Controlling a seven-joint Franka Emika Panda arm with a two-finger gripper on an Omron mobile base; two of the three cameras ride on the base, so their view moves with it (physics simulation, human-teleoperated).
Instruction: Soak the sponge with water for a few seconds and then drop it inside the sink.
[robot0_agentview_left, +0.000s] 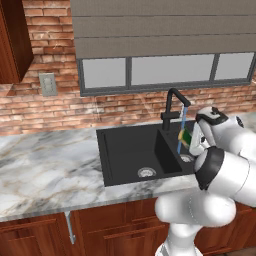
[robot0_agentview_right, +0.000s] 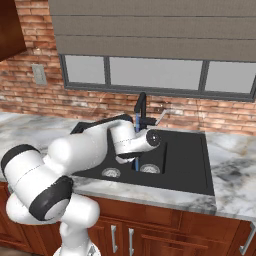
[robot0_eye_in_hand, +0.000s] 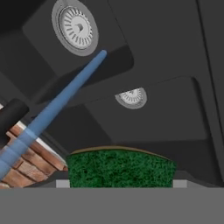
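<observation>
The gripper (robot0_eye_in_hand: 120, 181) pinches the sponge (robot0_eye_in_hand: 120, 168) just beside the water (robot0_eye_in_hand: 57, 105), soaking not yet begun; next it needs shifting into the stream above the sink (robot0_eye_in_hand: 175, 113).

Even, flat rendered light fills the kitchen; soft shadow pools inside the matte black sink (robot0_agentview_left: 125, 150), no glare; the hand view looks slightly soft, perhaps from low resolution.

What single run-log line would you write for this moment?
phase: soaking | fingers: shut on sponge | sponge: beside water stream, over sink | faucet: running | drop: not yet done
</observation>
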